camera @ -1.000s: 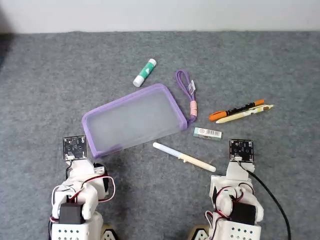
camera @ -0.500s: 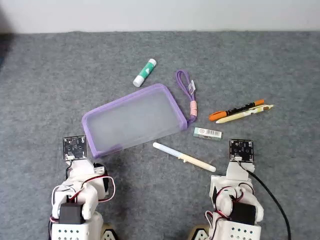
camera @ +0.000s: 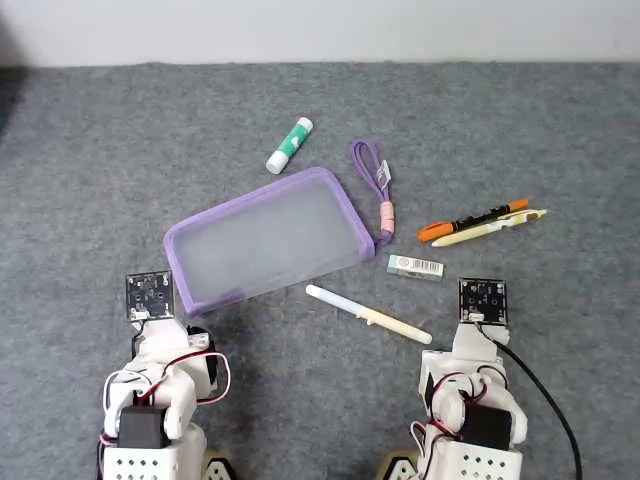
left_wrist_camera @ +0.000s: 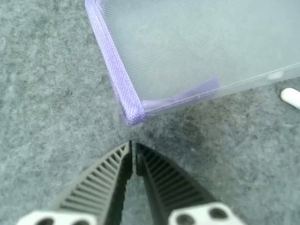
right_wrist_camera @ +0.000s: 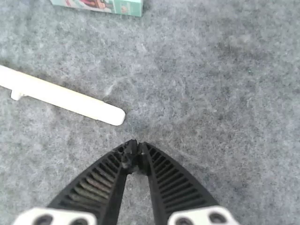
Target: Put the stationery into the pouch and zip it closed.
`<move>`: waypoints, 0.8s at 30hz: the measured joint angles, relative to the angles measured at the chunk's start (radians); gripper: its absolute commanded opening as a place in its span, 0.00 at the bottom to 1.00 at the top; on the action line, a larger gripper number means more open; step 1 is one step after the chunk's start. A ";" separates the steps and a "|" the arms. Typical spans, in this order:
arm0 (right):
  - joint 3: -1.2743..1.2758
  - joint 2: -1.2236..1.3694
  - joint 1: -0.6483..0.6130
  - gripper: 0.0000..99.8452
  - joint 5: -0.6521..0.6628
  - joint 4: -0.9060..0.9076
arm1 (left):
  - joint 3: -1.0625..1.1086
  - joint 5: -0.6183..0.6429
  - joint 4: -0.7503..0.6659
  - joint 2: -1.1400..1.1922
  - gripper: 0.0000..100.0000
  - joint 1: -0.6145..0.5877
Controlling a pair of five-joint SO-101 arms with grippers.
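Left gripper (left_wrist_camera: 135,149) and right gripper (right_wrist_camera: 137,149) are closed, empty; print on the eraser (camera: 414,266) is illegible.

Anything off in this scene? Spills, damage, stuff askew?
Nothing stands out. The translucent purple-edged pouch lies flat, at a slant; the green-and-white glue stick, boxed eraser, orange marker, cream pen and long pastel pen lie loose around it, intact. No spills.

The pouch (camera: 265,240) is laid flat on the grey felt table (camera: 90,170). A glue stick (camera: 289,145) is spotted off one long edge, a pale marker (camera: 368,314) off the opposite one. Past its strap (camera: 372,168) end, an eraser (camera: 415,266), an orange pen (camera: 470,221) and a cream pen (camera: 492,229) are seen.
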 measured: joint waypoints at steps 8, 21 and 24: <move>0.000 0.000 0.000 0.01 0.000 -0.046 | 0.000 0.000 0.000 0.000 0.02 0.000; -0.199 0.064 -0.037 0.01 0.000 -0.215 | 0.000 0.000 0.000 0.000 0.02 0.000; -0.307 0.204 -0.080 0.01 0.000 -0.221 | 0.000 0.000 0.000 0.000 0.02 0.000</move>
